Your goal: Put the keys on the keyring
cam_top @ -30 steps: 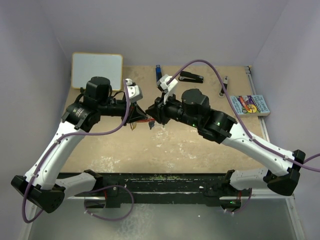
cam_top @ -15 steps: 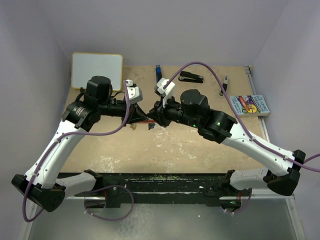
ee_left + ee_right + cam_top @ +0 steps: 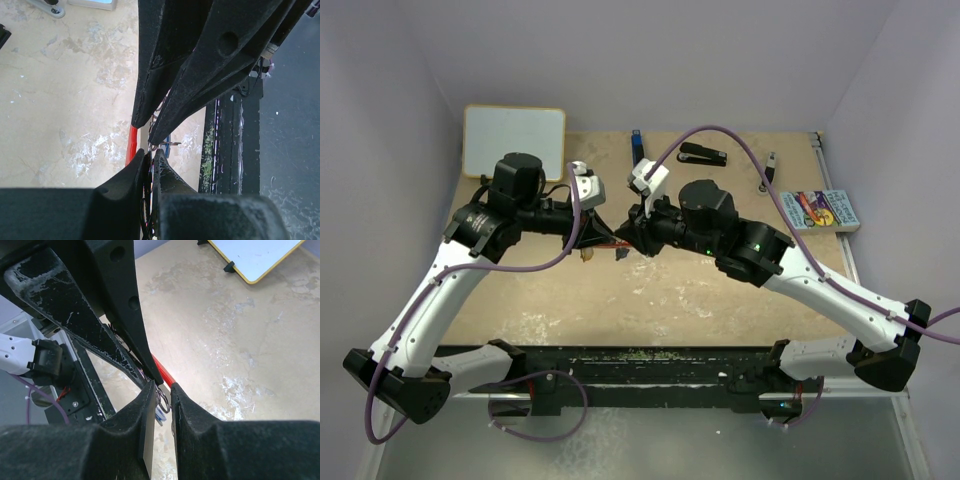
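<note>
Your 2 arms meet fingertip to fingertip above the middle of the bench (image 3: 720, 290), so you are in the threading step itself.

The left gripper (image 3: 150, 156) has its fingers pressed together. The red keyring (image 3: 131, 145) runs along their tip and looks clamped there, though the fingers hide the contact itself.

The right gripper (image 3: 161, 390) has its fingers only a sliver apart. A small silver loop sits in that gap with a blue tag hanging just below it. I take that to be 1 of the keys (image 3: 162, 400), not yet pinched, right beside the red clip.

How far along you are is hard to judge. Nothing in the wrist views shows the loop actually passed onto the keyring, so count this key as not yet on. Something small and yellowish (image 3: 585, 253) dangles under the left fingers in the top view. It may be a key already hung, but it is too small to tell.

What is left, as I judge it, is to seat this key and then deal with any others.
</note>
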Robot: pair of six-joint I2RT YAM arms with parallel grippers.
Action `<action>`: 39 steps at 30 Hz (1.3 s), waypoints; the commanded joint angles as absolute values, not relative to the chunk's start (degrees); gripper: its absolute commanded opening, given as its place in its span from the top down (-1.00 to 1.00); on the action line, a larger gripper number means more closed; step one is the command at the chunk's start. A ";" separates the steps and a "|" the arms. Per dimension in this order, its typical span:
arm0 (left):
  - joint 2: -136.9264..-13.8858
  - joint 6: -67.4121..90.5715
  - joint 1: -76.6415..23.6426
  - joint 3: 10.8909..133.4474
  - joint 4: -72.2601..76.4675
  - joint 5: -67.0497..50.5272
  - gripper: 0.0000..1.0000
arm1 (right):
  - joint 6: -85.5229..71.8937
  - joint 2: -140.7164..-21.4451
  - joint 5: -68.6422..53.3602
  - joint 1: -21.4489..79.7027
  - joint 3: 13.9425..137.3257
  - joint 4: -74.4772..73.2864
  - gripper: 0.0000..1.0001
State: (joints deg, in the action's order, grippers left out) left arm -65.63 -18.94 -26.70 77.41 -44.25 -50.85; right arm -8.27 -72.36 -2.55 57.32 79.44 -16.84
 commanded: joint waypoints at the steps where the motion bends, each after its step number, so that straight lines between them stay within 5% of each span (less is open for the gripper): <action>1: -65.19 -20.51 -26.56 80.21 -42.23 -52.99 0.93 | -7.47 -71.94 -3.25 57.21 79.99 -16.84 0.56; 39: -64.76 -26.15 -26.62 80.94 -46.95 -60.95 0.93 | -5.36 -73.26 -9.12 57.22 80.38 -17.67 0.52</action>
State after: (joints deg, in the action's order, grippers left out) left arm -65.63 -23.68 -26.70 77.80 -47.44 -55.94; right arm -6.59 -72.29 -7.27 57.32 79.05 -19.79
